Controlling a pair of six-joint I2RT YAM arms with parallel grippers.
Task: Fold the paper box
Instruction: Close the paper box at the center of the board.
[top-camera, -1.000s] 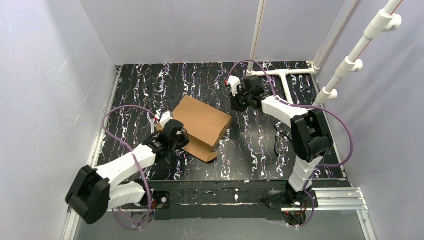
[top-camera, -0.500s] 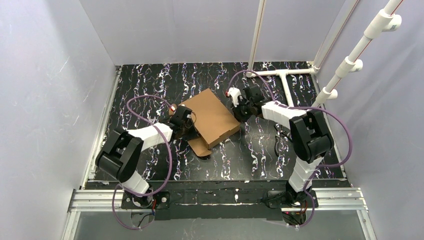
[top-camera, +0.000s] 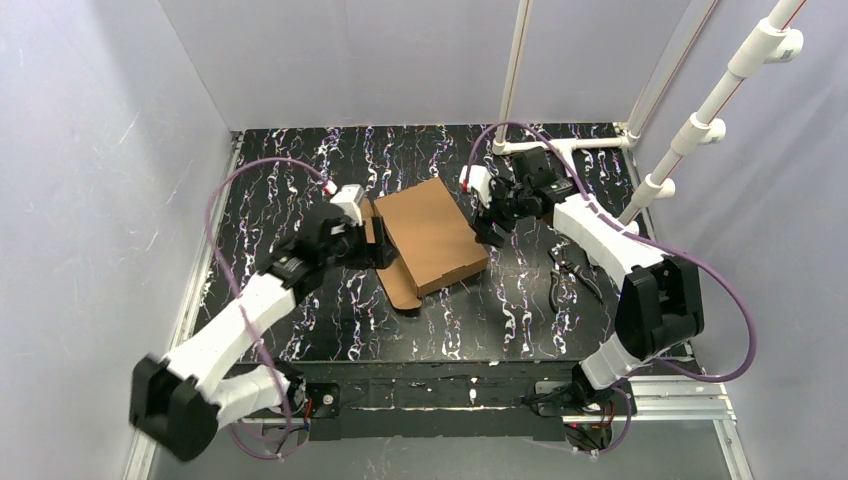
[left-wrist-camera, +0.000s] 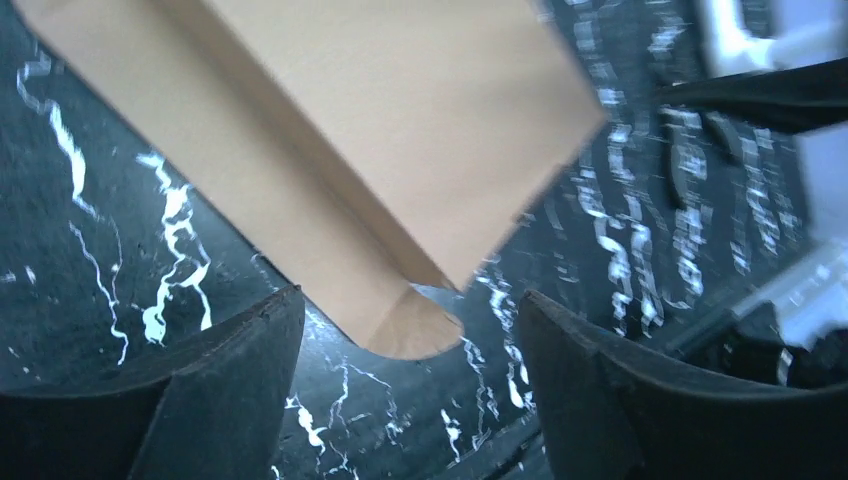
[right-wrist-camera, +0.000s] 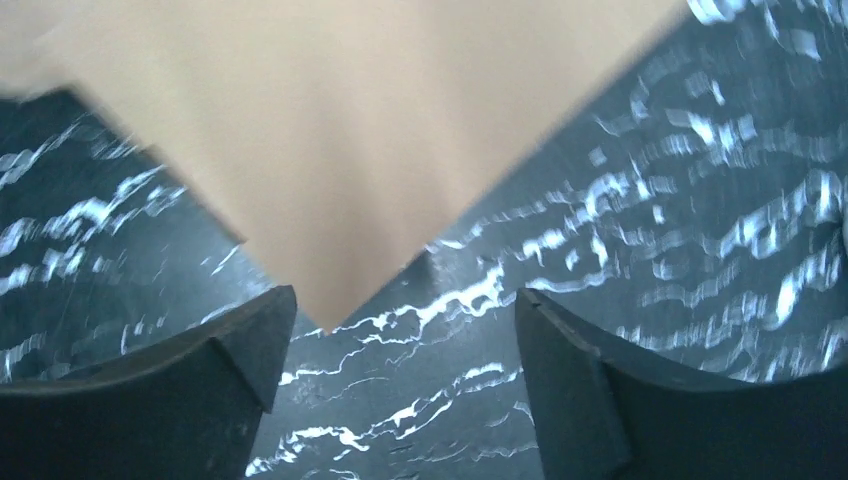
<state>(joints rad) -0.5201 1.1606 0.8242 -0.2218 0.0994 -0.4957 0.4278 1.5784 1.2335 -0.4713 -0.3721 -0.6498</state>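
**Paper box (top-camera: 432, 232) lies mid-table between 2 released grippers**

The brown cardboard box rests closed up and flat on the black, white-streaked table (top-camera: 290, 170), turned at an angle to the table edges. A lower flap with a rounded tab (top-camera: 405, 293) juts out along its near-left side. The left gripper (top-camera: 380, 247) sits just beside the box's left edge. In its wrist view both fingers (left-wrist-camera: 225, 390) stand well apart with only table between them, and the rounded tab lies just beyond the gap. The right gripper (top-camera: 493, 228) is just off the box's right side, its jaws also spread and gripping nothing. In its wrist view a box corner (right-wrist-camera: 330, 305) points toward the space between the 2 fingers. The box is held by neither arm.
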